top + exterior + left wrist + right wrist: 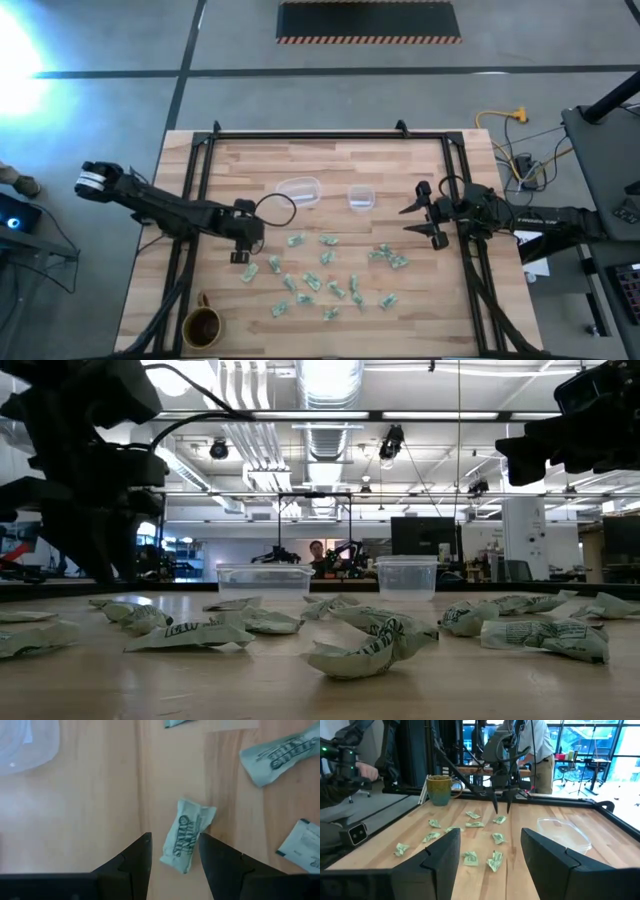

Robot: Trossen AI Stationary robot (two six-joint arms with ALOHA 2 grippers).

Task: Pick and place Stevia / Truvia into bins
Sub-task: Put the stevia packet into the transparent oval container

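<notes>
Several pale green and white Stevia packets (310, 284) lie scattered flat on the wooden table (400, 160). Beyond them stand two clear bins, a wider one (299, 190) and a smaller square one (361, 197). My left gripper (175, 837) points steeply down, open, over the left part of the scatter. Its fingers stand on either side of one crumpled packet (186, 842), which lies on the table. In the right wrist view its fingertips (495, 811) hang just above that packet (499, 820). At the table's right side my right gripper (404, 220) waits open and level.
A brown mug (203, 325) stands at the near left corner. A black frame (320, 135) runs along the table's far edge and down both sides. More packets (277, 755) lie close to the left gripper. People are in the room beyond the table.
</notes>
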